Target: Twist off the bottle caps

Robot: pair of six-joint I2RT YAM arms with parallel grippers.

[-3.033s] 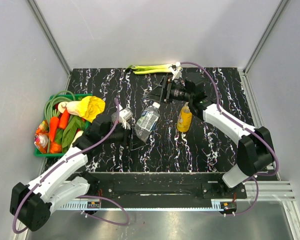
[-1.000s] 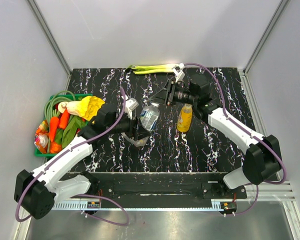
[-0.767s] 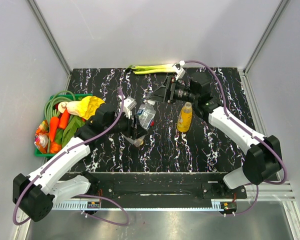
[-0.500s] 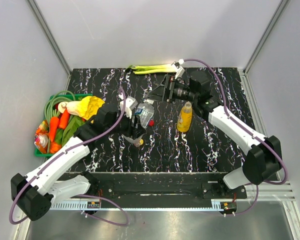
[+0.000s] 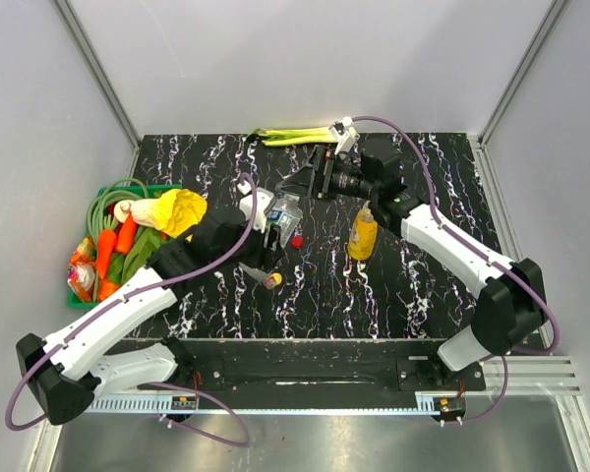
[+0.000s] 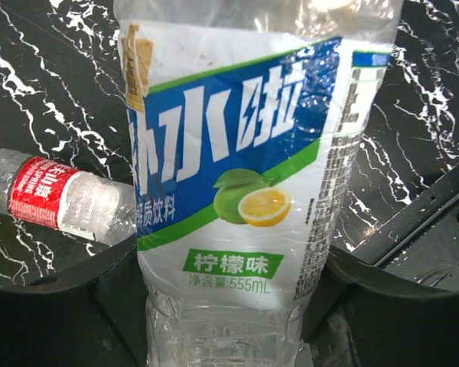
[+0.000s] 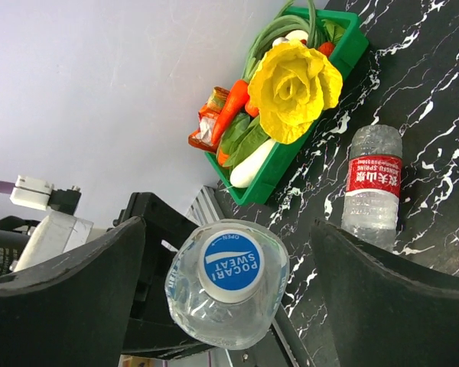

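My left gripper [image 5: 274, 222] is shut on the blue-green-labelled bottle [image 5: 284, 210] and holds it off the table; its label fills the left wrist view [image 6: 237, 168], between my fingers [image 6: 99, 287]. Its white-blue cap [image 7: 231, 265] faces my right gripper [image 5: 301, 186], which is open, with its jaws standing apart on either side of the cap. The red-labelled bottle [image 7: 373, 187] lies on the table and also shows in the left wrist view [image 6: 57, 200]. The yellow-orange juice bottle [image 5: 362, 234] stands upright, uncapped. A small red cap [image 5: 296, 239] lies on the table.
A green basket [image 5: 100, 193] of vegetables and a yellow flower sits at the left edge; it also shows in the right wrist view [image 7: 310, 145]. Green onions [image 5: 295, 135] lie at the back edge. Grey walls enclose the table.
My left gripper closed on the blue-green-labelled bottle, lifted it and carried it up toward the right gripper. The right gripper barely moved. The red cap came into view.
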